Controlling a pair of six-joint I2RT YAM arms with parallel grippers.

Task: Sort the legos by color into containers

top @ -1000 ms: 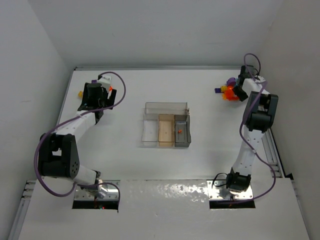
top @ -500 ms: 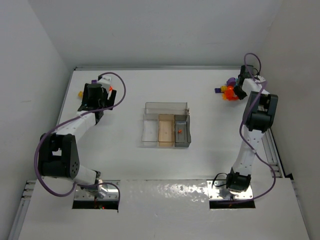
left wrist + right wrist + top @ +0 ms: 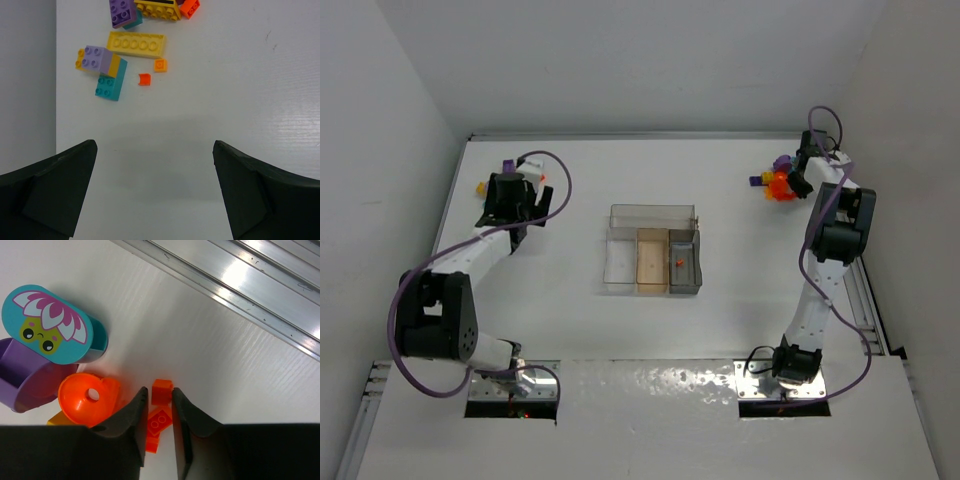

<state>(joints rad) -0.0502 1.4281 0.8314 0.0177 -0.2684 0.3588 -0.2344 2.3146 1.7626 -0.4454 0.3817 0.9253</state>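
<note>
My right gripper (image 3: pixel 159 390) is shut on a small orange brick (image 3: pixel 162 391) lying on the table, one fingertip on each side of it. A flat orange two-stud brick (image 3: pixel 159 422) lies lower between the fingers. Left of them lie a round orange piece with a hole (image 3: pixel 87 399), a teal oval piece with a flower face (image 3: pixel 47 322) and a purple piece (image 3: pixel 25 380). My left gripper (image 3: pixel 154 145) hangs open over bare table, short of a lego cluster: a long yellow plate (image 3: pixel 136 44), a purple-yellow-teal block (image 3: pixel 102 62), a tiny orange piece (image 3: pixel 144 79). The containers (image 3: pixel 652 208) sit mid-table, far from both grippers.
One orange piece (image 3: pixel 677 261) lies in the tray's grey compartment. An aluminium rail (image 3: pixel 240 280) runs along the table's right edge, close behind the right pile (image 3: pixel 778 183). The left wall stands close beside the left cluster (image 3: pixel 480 187).
The right jaws have narrowed onto the small orange brick. The left arm has shifted slightly toward the front of the table, its jaws staying wide.
</note>
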